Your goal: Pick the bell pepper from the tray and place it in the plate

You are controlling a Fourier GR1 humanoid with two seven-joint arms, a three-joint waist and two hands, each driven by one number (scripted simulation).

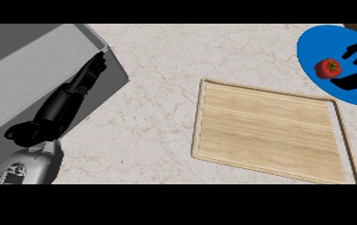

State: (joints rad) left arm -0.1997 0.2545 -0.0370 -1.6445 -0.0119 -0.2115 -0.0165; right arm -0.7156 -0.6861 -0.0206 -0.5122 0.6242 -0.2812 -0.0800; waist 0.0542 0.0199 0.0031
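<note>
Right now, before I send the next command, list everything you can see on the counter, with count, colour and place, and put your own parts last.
bell pepper: one, red with a green stem, lying on the plate at the view's far right.
plate: one, blue, at the upper right, cut off by the view's right edge.
tray: one, light wood with a raised rim, right of centre, nothing on it.
counter: one, pale marbled stone, under everything.
sink: one, grey, recessed at the upper left.
left hand: one, black on a grey forearm, fingers straight, over the sink's edge at the left.
right hand: black fingers only, at the right edge over the plate beside the pepper; too little shows to tell its fingers' state.
</note>
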